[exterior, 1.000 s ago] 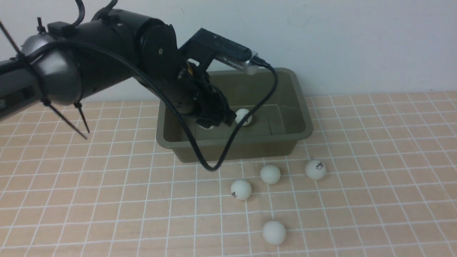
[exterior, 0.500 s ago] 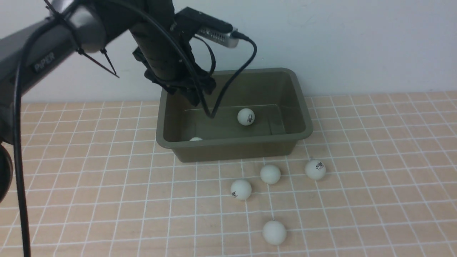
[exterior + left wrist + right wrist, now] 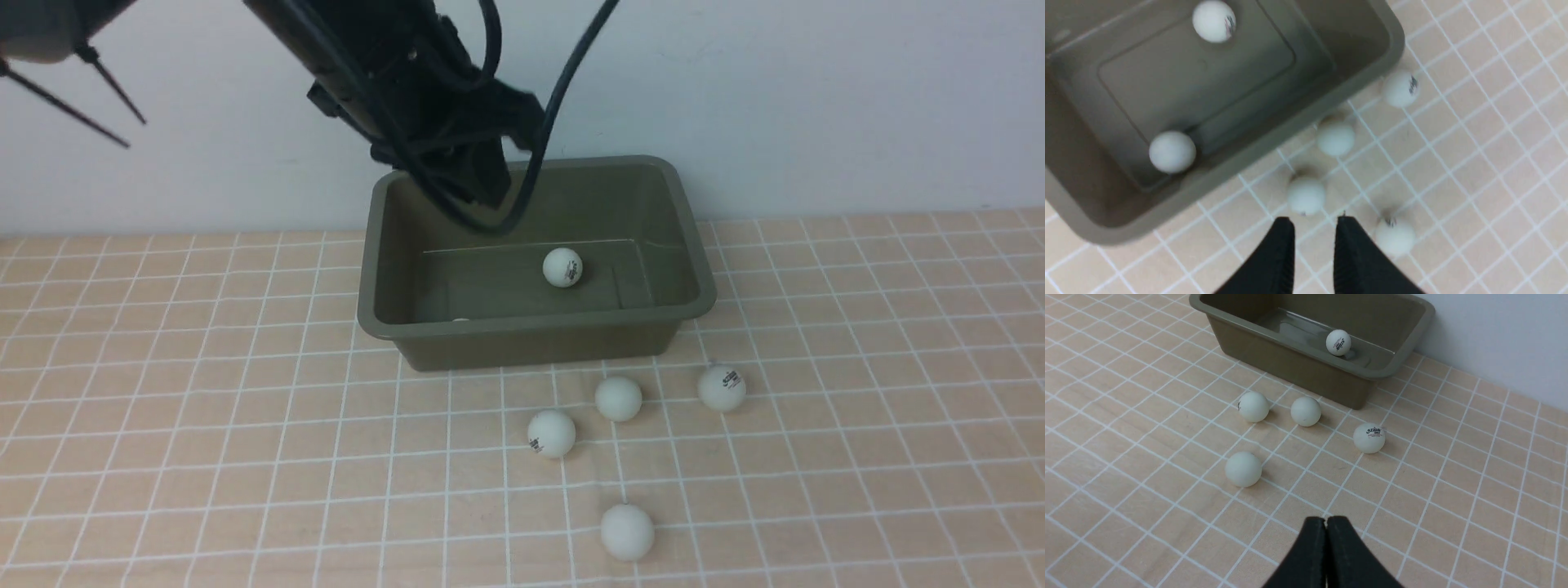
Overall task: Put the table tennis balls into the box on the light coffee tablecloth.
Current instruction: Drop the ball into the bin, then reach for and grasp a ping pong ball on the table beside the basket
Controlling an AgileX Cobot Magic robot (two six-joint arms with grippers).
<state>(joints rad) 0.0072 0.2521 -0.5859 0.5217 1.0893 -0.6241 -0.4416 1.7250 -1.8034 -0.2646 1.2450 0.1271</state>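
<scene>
Two balls [image 3: 562,267] sit in the box [image 3: 531,325]; four lie outside it on the cloth [image 3: 204,425]. I see the left gripper [image 3: 1312,222] high over the box's far side, left of centre, jaws parted by a narrow gap with nothing between them. In the box, one ball [image 3: 1172,151] rests against the near wall at left and a logo ball sits mid-floor. Just in front of the box are a logo ball [image 3: 551,433], a plain one [image 3: 618,398] and another logo ball [image 3: 722,388]. A fourth [image 3: 627,532] lies nearer me, apart. The right gripper [image 3: 1326,520] hangs over bare cloth, fingers pressed together, empty.
</scene>
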